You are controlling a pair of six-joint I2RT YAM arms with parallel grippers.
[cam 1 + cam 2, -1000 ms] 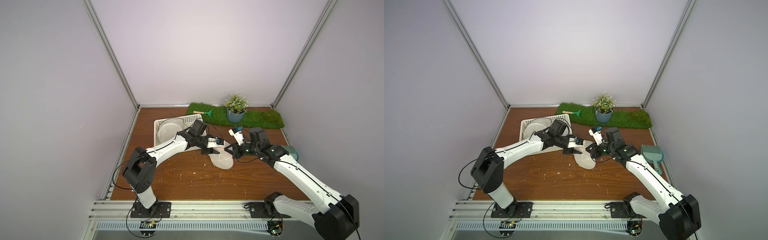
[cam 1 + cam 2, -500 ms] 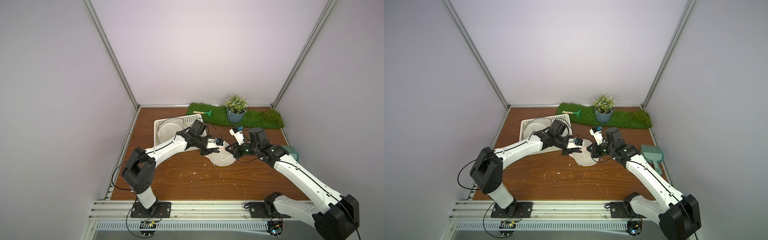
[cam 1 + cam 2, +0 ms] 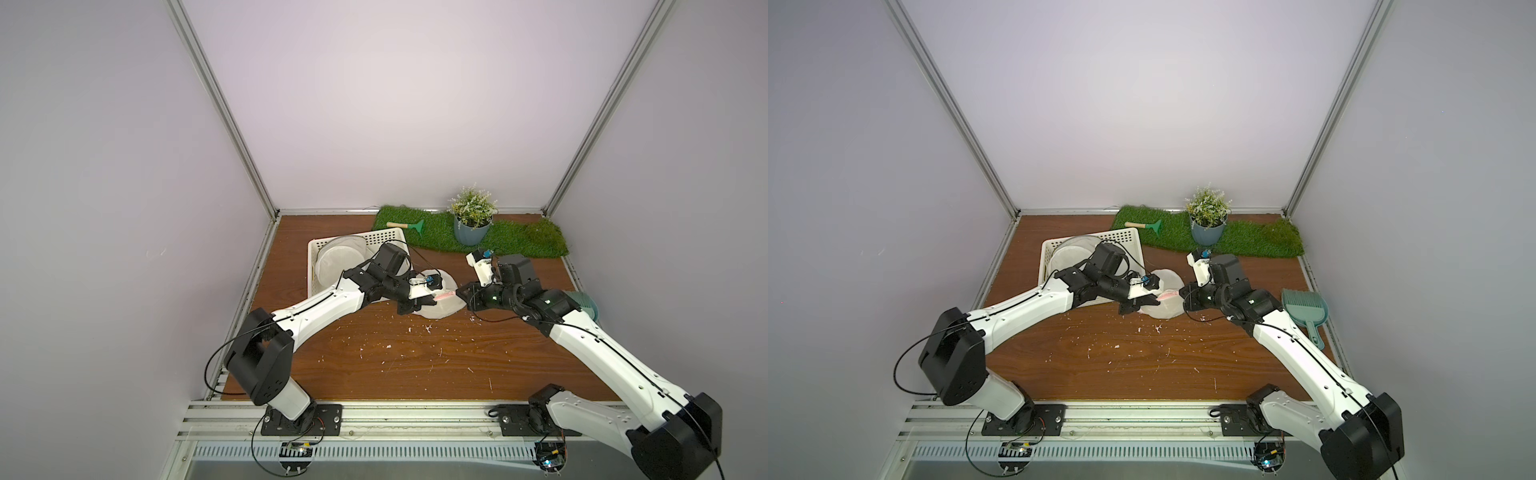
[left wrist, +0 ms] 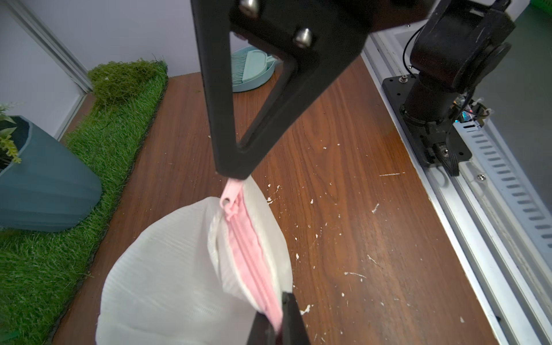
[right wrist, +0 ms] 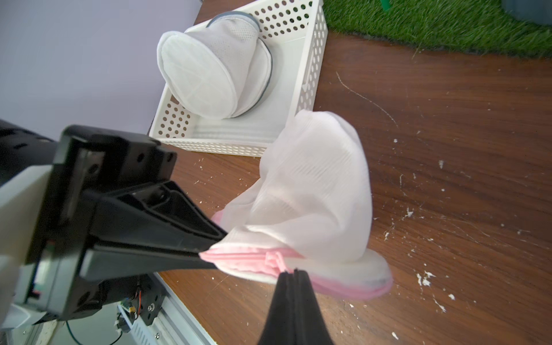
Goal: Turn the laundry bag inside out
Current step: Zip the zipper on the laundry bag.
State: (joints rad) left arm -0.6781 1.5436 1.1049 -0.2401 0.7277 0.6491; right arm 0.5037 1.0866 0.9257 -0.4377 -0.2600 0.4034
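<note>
The laundry bag [image 3: 441, 308] [image 3: 1168, 311] is white mesh with a pink zipper, hanging bunched between both grippers just above the wooden table. In the left wrist view, my left gripper [image 4: 279, 327] is shut on the pink zipper edge of the bag [image 4: 167, 268]. In the right wrist view, my right gripper [image 5: 291, 273] is shut on the pink zipper pull [image 5: 273, 258], with the bag [image 5: 316, 185] draped beyond it. Both top views show the left gripper [image 3: 428, 300] [image 3: 1148, 302] and right gripper [image 3: 459, 293] [image 3: 1182, 293] tip to tip across the zipper.
A white perforated basket [image 3: 312, 254] [image 5: 310, 68] holding another mesh bag [image 5: 209, 68] stands right behind the left arm. At the back lie a grass mat [image 3: 515, 241], a potted plant [image 3: 471, 226] and a green trowel [image 3: 409, 225]. A teal dustpan [image 3: 1304, 309] sits at the right edge.
My left gripper has shut on the bag's zipper edge. The bag, which spread further toward the front a second ago, is now drawn up and bunched between the two grippers.
</note>
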